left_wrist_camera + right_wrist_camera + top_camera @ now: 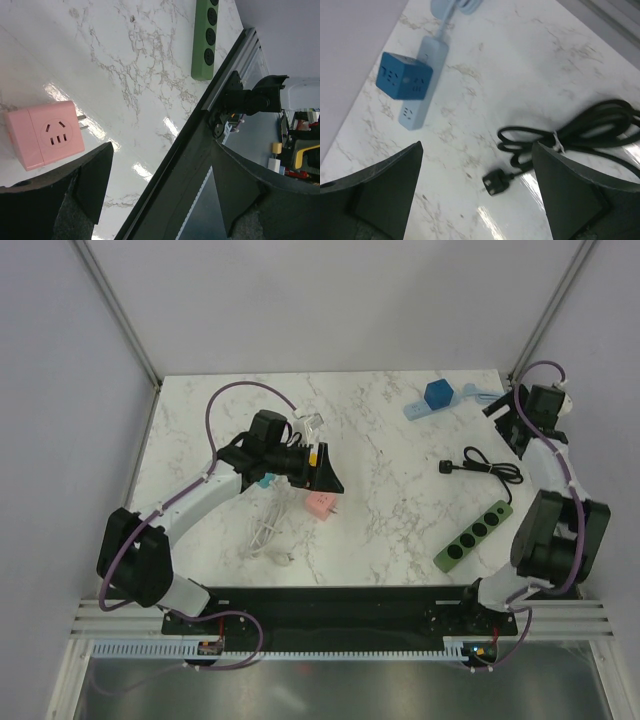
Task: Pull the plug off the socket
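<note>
Blue cube plug (403, 76), seated on pale strip (414, 114) at far right of table (385, 495), looks rigid, light, smooth plastic: pinch 2 opposite flat faces, strip likely lifts unless pinned; right gripper (477, 147) spread nearby, left gripper (162, 150) spread beside pink adapter (45, 134).

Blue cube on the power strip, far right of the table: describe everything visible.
The blue cube looks like matte plastic, with socket slots on its visible faces. It sits at the far right on the pale blue power strip, seemingly plugged in, leaving one outlet bare at the strip's end. The open right pincer hovers clear of it.
</note>
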Controlling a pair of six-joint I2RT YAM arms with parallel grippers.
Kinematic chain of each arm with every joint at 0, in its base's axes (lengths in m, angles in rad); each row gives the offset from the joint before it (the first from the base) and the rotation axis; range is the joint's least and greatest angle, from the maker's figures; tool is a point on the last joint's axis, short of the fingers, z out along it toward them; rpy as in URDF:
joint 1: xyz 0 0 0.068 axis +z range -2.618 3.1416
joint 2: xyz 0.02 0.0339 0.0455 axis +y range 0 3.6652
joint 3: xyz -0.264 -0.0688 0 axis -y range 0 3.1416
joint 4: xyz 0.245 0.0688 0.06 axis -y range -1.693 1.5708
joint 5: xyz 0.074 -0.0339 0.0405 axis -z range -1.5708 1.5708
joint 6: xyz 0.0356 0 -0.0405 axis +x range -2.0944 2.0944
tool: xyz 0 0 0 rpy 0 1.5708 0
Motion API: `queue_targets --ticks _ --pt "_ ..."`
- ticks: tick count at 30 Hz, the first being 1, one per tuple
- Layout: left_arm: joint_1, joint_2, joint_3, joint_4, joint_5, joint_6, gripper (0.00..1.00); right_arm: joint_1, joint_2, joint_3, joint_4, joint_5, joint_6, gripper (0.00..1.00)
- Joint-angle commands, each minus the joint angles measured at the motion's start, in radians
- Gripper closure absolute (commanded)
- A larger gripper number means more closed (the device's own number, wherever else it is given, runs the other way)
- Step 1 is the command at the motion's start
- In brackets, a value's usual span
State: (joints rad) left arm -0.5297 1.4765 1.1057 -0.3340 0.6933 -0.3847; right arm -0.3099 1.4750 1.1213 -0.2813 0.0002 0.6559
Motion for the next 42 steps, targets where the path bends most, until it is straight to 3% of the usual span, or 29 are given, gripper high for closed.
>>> queue_targets --ticks 1,5,9,17,26,33,36,39,42 --pt "0.004 -0.004 0.002 0.033 0.037 -0.005 0.15 0.009 0.187 0.147 0.247 -0.091 0.1 0.03" --pt "0.005 0.005 0.0 0.033 0.034 0.003 0.16 0.035 0.402 0.347 0.332 -0.075 0.145 0.12" --pt "0.005 0.022 -0.003 0.032 0.028 0.013 0.16 0.058 0.672 0.52 0.343 -0.092 0.217 0.3" --pt "0.005 0.044 0.005 0.02 0.0 0.046 0.17 0.111 0.976 0.774 0.338 -0.02 0.313 0.34" --pt "0.005 0.061 0.019 0.006 -0.009 0.058 0.18 0.114 1.091 0.877 0.304 -0.006 0.341 0.44" --pt "0.007 0.059 0.019 -0.004 -0.034 0.084 0.18 0.114 1.13 0.911 0.3 -0.045 0.337 0.86" --pt "0.005 0.065 0.019 -0.003 -0.047 0.09 0.18 0.115 1.082 0.858 0.315 -0.129 0.308 1.0" --pt "0.005 0.068 0.017 -0.005 -0.057 0.102 0.19 0.117 1.015 0.767 0.358 -0.184 0.291 1.0" --pt "0.005 0.065 0.02 -0.003 -0.064 0.113 0.19 0.12 0.892 0.571 0.422 -0.239 0.289 1.0"
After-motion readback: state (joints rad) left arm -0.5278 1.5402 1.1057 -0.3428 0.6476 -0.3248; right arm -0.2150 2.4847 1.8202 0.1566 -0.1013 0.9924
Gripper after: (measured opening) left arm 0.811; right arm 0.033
